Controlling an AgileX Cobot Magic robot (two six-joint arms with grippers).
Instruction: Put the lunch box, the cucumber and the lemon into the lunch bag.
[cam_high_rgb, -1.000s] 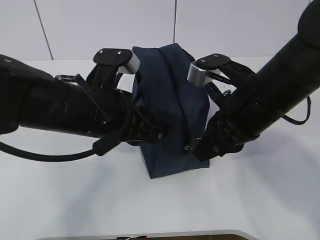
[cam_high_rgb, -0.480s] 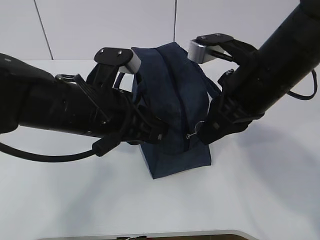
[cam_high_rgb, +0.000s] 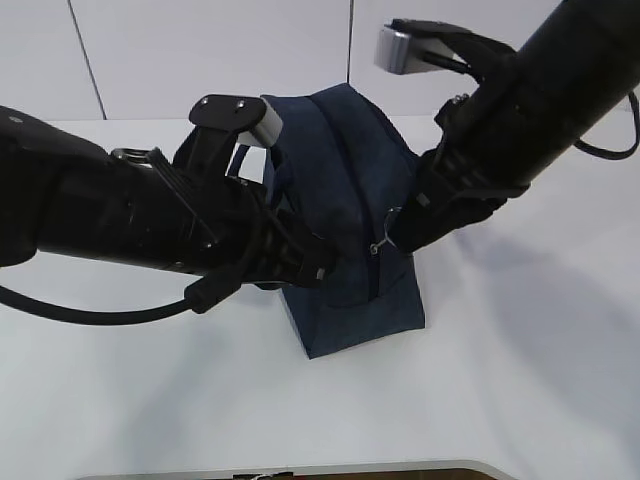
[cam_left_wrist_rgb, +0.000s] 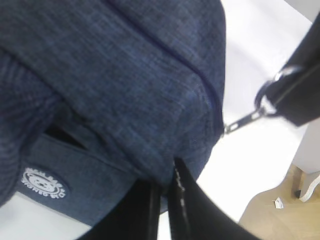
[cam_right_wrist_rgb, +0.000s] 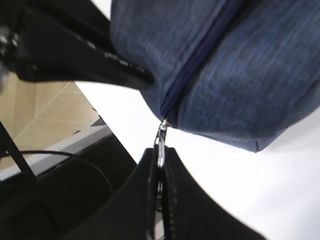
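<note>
The bag (cam_high_rgb: 350, 210) stands mid-worktop (cam_high_rgb: 520, 380), its zipper pull (cam_right_wrist_rgb: 161, 141) pinched in the closed right hand (cam_high_rgb: 392, 238). Over the last second that hand has risen, drawing the pull up the seam, so the bag seems to be unzipping. The left hand (cam_left_wrist_rgb: 165, 195) is clamped on fabric, steadying it. Box, cucumber and lemon aren't visible.

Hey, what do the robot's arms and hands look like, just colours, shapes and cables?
Both arms are bulky and matte black. Each carries a silver-grey, rounded box near the wrist: left, right. Black cables loop off the left arm and the right arm. The left hand and right hand have slim black fingers.
</note>
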